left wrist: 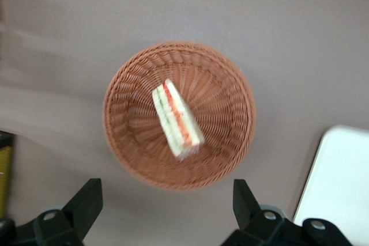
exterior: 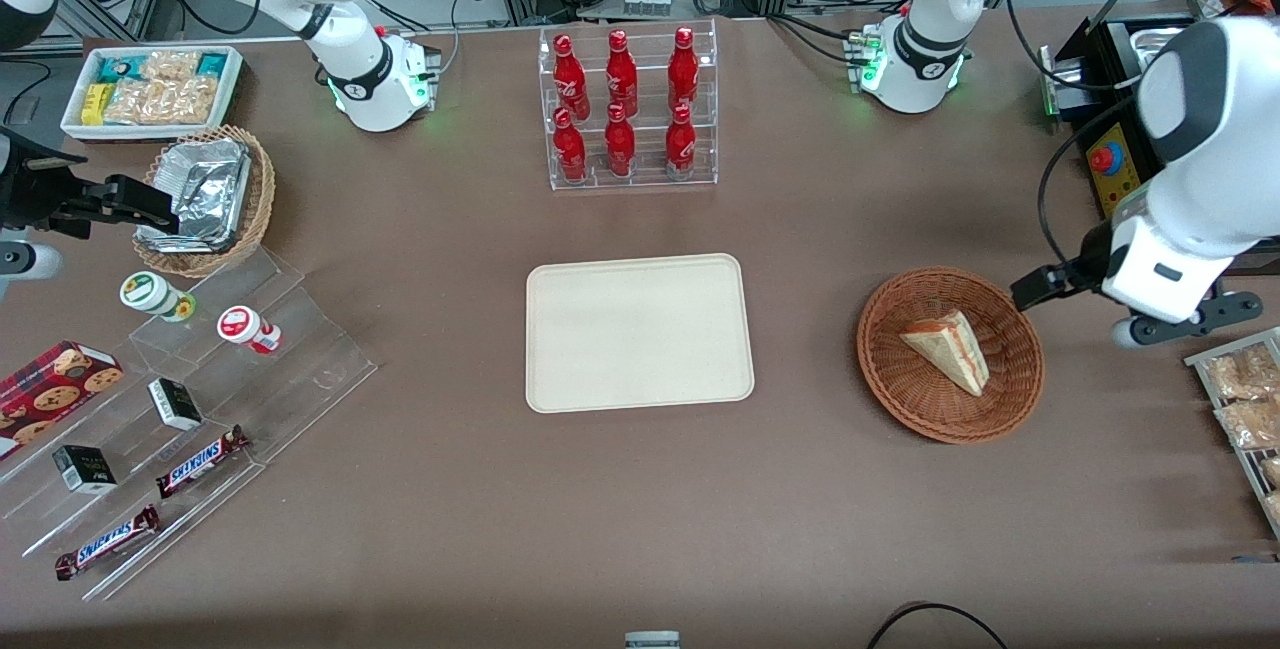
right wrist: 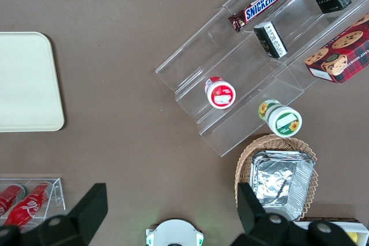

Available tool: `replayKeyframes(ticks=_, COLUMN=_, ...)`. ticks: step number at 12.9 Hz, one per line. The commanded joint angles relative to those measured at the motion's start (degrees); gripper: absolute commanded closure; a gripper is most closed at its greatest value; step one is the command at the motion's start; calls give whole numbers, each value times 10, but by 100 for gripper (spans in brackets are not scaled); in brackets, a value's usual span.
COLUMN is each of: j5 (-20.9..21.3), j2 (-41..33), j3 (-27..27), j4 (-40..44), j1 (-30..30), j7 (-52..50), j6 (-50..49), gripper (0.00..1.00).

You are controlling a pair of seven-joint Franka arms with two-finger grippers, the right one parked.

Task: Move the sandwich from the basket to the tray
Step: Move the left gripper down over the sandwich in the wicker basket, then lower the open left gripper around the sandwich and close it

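Nearest the front camera we record two chocolate bars on clear plastic steps toward the parked arm's end of the table. The tray lies flat at the table's middle, nothing on it. Beside it, toward the working arm's end, stands the basket, and the sandwich lies inside it on the woven floor, its layered cut edge showing.

In the wrist view we find the gripper hanging above the table just off the basket rim, its two black fingers spread wide apart and holding nothing. The sandwich lies at the basket's centre, clear of both fingertips and touching neither. The span between the fingers roughly matches the basket's width. A corner of the tray shows near one finger.
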Motion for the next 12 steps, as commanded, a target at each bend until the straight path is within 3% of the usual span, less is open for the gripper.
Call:
replayKeyframes(ticks=1, j5=-6, j2=-13, j3=0, j4=-82, j1=-8, j7=-85, j6=93, gripper=0)
replayKeyframes(ticks=4, j5=-11, j2=-9, j3=-1, j4=-159, j1=-11, j7=-153, j6=199, gripper=0)
replayKeyframes(ticks=7, j5=-11, j2=-6, j3=0, j4=-216, j1=-11, j7=-156, j6=266, gripper=0)
replayKeyframes(ticks=12, j5=-12, j2=36, j3=0, j4=-222, j1=-11, j7=-171, j6=298, gripper=0)
